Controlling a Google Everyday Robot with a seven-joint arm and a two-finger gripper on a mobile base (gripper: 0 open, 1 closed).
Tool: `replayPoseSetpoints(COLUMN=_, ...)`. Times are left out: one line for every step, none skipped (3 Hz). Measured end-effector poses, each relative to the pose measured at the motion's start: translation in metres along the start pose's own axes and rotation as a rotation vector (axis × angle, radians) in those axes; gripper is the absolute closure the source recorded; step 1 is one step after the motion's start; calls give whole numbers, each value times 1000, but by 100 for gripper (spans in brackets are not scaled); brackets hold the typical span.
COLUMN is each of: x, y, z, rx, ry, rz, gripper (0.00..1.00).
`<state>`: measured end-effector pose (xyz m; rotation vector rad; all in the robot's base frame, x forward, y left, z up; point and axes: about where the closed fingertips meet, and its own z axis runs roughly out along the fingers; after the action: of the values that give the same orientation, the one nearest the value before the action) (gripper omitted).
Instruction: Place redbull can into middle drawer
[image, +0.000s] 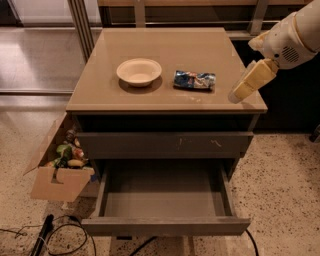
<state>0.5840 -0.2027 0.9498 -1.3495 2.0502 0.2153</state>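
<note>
— Where is the redbull can (195, 80)?

— It lies on its side on the cabinet top (165, 47), toward the right and the near edge. Its blue-and-silver skin catches the light. The cream bowl (139, 71) stands just left of it, close by but apart.

— And the gripper (239, 93)?

— It is at the right of the scene, slanting down and to the left from the white arm (292, 35). Its tip hangs over the near right corner of the cabinet top, to the right of the can and not touching it. From this side I cannot tell whether it is open or closed. It holds nothing that I can see.

— Is the middle drawer (165, 226) open?

— Yes, it is pulled far out toward the near side. Its flat grey floor is bare and its front is plain. The drawer front with white scratches (165, 145) sits above it, pushed in.

— What else is around?

— A cardboard box (57, 182) with colourful items leans against the cabinet on the left. Black cables (62, 236) lie on the speckled floor near it.
</note>
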Motion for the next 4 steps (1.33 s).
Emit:
replayPoseSetpoints(x=-5, y=2, z=8, rx=-3, ry=-17, rz=13, gripper=0)
replayPoseSetpoints(x=-25, y=-14, z=43, rx=7, ry=-62, rz=-26, gripper=0)
replayPoseSetpoints(x=-44, y=-36, z=81, rx=14, ry=-109, rz=-49, gripper=0)
replayPoseSetpoints(x=-56, y=-57, z=114, rx=16, ry=-127, rz=-70, gripper=0)
